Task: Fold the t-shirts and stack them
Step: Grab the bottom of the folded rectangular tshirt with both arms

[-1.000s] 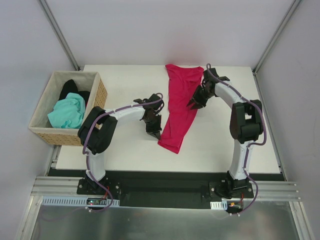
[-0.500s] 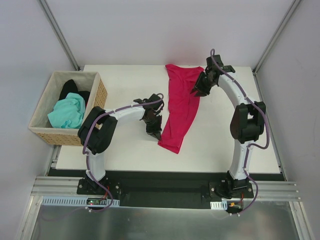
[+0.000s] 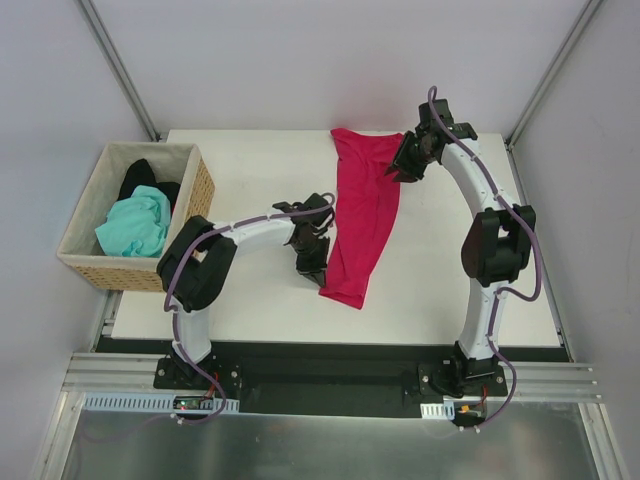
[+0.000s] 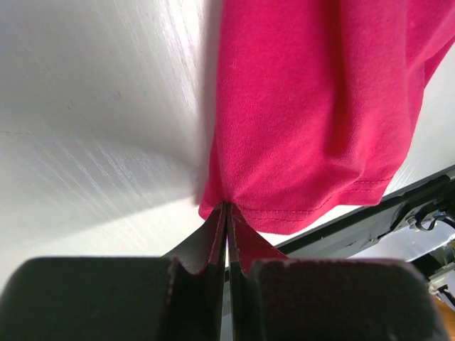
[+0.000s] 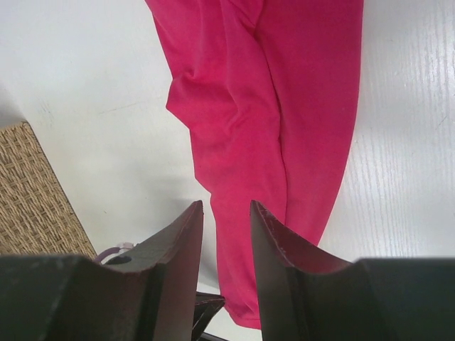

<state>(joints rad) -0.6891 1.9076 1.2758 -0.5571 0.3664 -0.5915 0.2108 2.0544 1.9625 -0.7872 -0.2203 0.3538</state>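
The crimson t-shirt (image 3: 360, 210) lies as a long, narrow, bunched strip from the table's far edge toward the near middle. My left gripper (image 3: 314, 272) is shut on its near left hem corner, and in the left wrist view the cloth (image 4: 313, 106) draws to a point at the closed tips (image 4: 226, 206). My right gripper (image 3: 398, 172) hovers above the shirt's far right part, open, with nothing between its fingers (image 5: 226, 207); the shirt (image 5: 249, 106) lies below them. A mint-green t-shirt (image 3: 135, 225) and a black t-shirt (image 3: 140, 180) sit crumpled in the basket.
The tan wicker basket (image 3: 110, 272) stands on the table's left edge and also shows in the right wrist view (image 5: 35, 192). The black rail of the table's near edge (image 4: 370, 220) runs just beyond the shirt's hem. Bare white tabletop (image 3: 250, 170) flanks the shirt.
My right gripper has moved from the shirt's middle right toward the far right corner. My left gripper has shifted slightly right, carrying the hem corner with it.
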